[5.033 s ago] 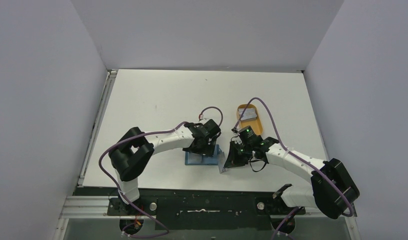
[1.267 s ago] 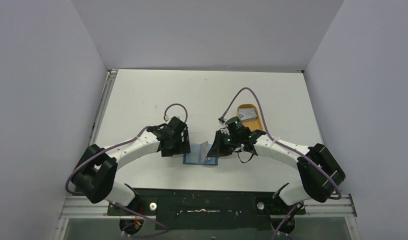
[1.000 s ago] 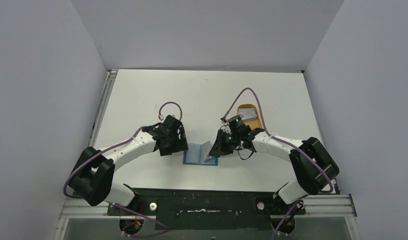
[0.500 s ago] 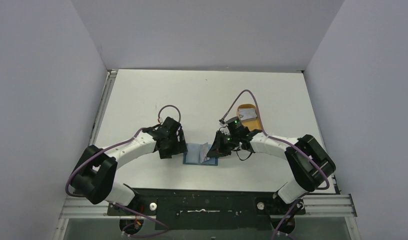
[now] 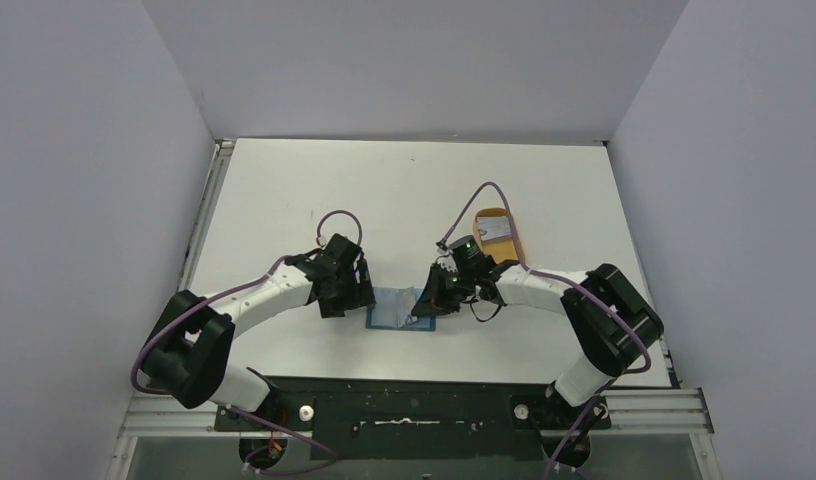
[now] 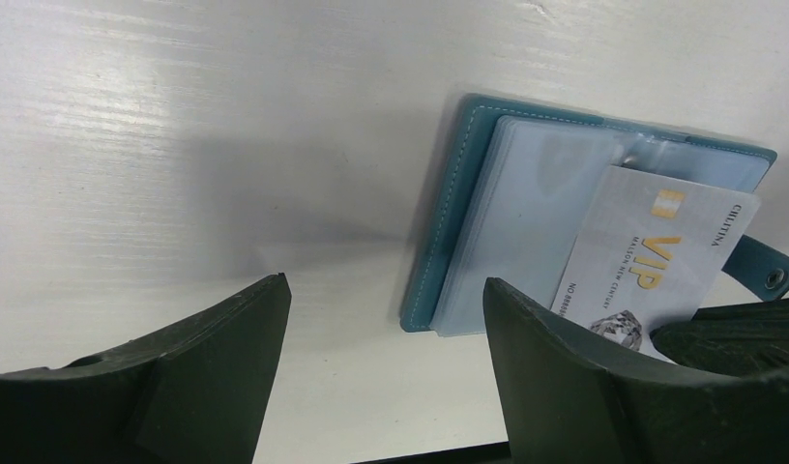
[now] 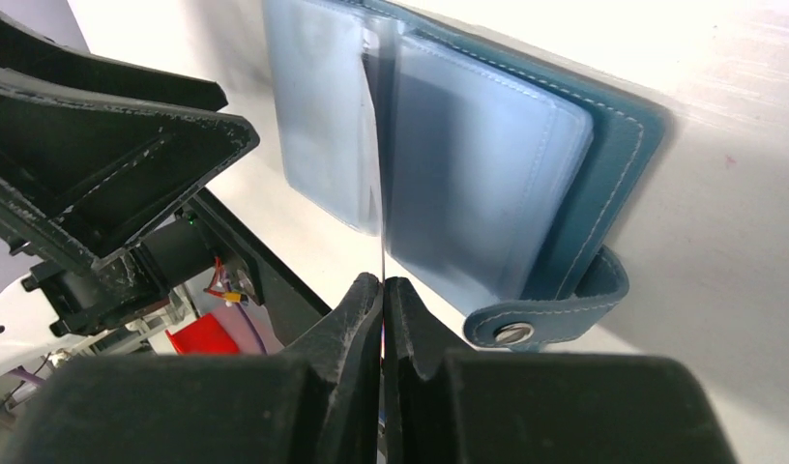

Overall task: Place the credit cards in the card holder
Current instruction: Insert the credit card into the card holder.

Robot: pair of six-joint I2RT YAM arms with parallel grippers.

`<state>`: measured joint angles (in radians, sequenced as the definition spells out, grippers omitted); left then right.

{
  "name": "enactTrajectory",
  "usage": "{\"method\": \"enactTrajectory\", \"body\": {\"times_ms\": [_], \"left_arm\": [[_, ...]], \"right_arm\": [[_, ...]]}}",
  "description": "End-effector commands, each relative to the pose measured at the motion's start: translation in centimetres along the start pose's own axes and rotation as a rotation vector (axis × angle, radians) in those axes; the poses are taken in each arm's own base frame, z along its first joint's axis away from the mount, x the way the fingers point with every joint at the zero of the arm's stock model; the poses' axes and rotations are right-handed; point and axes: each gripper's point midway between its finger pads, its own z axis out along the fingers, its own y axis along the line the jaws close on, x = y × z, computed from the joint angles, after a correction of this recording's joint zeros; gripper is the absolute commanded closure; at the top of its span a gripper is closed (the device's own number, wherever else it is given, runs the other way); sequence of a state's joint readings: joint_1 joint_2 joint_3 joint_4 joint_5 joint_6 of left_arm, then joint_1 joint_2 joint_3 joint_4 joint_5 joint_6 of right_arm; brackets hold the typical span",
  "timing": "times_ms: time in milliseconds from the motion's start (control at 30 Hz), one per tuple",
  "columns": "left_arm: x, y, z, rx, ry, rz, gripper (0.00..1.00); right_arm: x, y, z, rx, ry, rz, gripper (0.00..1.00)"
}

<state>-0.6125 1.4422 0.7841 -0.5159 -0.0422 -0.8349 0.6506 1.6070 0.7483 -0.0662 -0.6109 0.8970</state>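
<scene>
the teal card holder (image 5: pixel 394 310) lies open on the white surface (image 5: pixel 404 190), near its 6 o'clock edge, between the two arms. five seconds ago the left tool (image 5: pixel 362 296) stood right over the holder; now it has drawn off to the holder's 9 o'clock side, apart from it, fingers spread wide with nothing between them. in its own wrist view the left tool (image 6: pixel 383 295) frames only bare surface, with the holder (image 6: pixel 449 242) off toward 2 o'clock.

the right tool (image 5: pixel 429 303) was then off the holder's 4 o'clock corner with a card. now it sits on the holder's 3 o'clock edge, fingers pinched tight on a whitish vip card (image 6: pixel 652 256). over the last second it has crept a little further in and the card has come down flatter.

from the right wrist the vip card (image 7: pixel 382 213) shows edge-on, running out from the right tool (image 7: pixel 383 282) in between two stacks of clear sleeves (image 7: pixel 478 174); whether it is inside a pocket i cannot tell. from the left wrist it lies askew, its far corner over the sleeves, its near end still outside. the snap tab (image 7: pixel 555 314) curls up, bent over, at the holder's 3 o'clock side.

the orange tray (image 5: pixel 514 250) stays at 1 o'clock from the holder, well apart, with another card (image 5: pixel 494 229) in it.
</scene>
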Motion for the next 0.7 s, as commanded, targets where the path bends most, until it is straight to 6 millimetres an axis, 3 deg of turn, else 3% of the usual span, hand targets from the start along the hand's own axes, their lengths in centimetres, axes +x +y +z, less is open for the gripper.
{"method": "enactTrajectory", "body": {"times_ms": [0, 467, 667], "left_arm": [[-0.6, -1.0, 0.3, 0.046, -0.017, -0.013, 0.30], [-0.3, -1.2, 0.8, 0.058, 0.000, -0.009, 0.32], [-0.1, -1.4, 1.0, 0.070, 0.019, -0.007, 0.33]], "right_arm": [[-0.6, 1.4, 0.5, -0.059, -0.018, -0.026, 1.00], [-1.1, 2.1, 1.9, -0.121, -0.031, 0.029, 1.00], [-0.8, 1.1, 2.7, -0.082, -0.028, 0.028, 1.00]]}}
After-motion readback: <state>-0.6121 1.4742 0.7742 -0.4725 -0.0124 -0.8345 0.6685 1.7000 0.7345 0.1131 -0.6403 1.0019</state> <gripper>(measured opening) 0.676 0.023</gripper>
